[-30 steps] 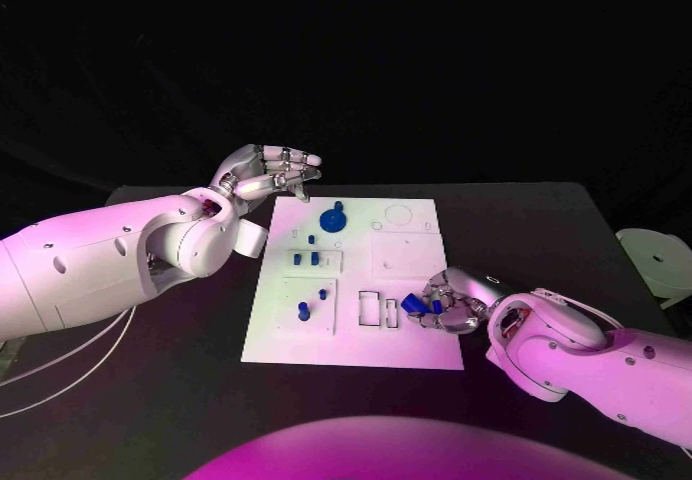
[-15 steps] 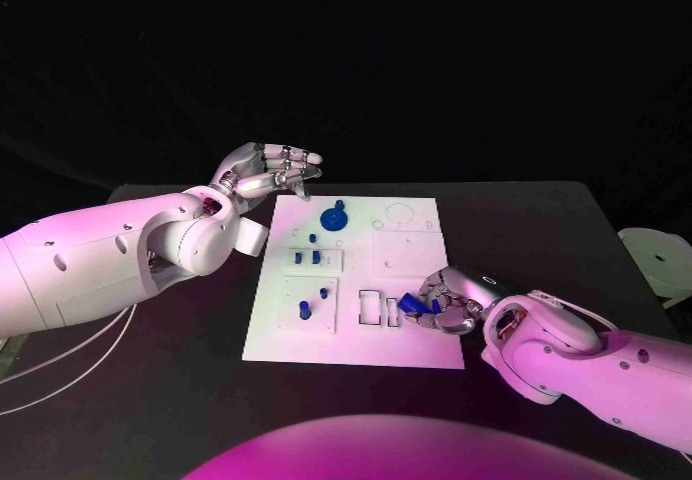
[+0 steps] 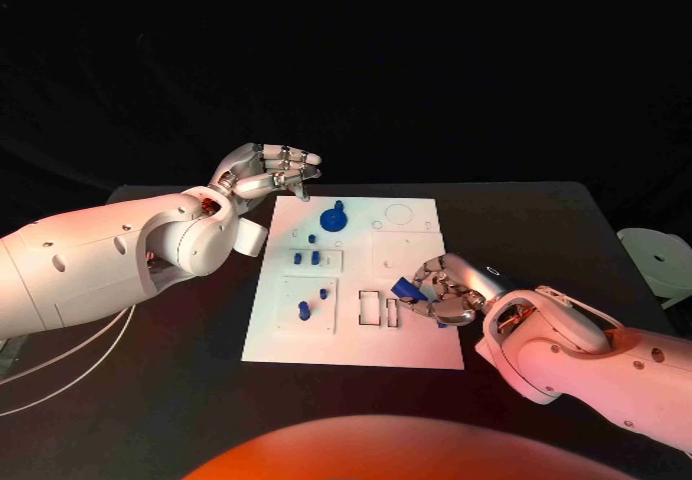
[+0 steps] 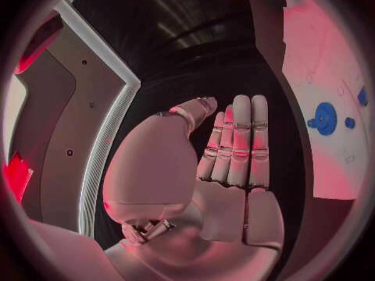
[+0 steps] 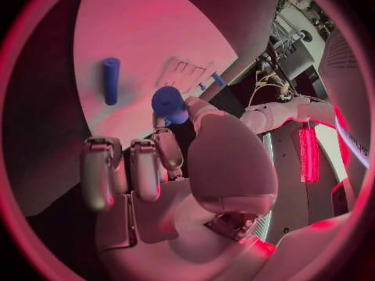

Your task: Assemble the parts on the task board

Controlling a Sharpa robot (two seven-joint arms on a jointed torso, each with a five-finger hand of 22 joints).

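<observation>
Black table (image 3: 173, 400) carries the white board (image 3: 418, 345) at its middle. Left hand (image 3: 270, 173) hovers off the board's far left corner, fingers straight, holding nothing. Right hand (image 3: 440, 290) pinches a blue part (image 3: 407, 291) over the board's near right slots (image 3: 378, 308).

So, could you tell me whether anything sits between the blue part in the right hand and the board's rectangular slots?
Nothing visible does. The right hand holds the blue part just beside the empty rectangular slots on the task board; the other blue pieces lie farther off.
</observation>
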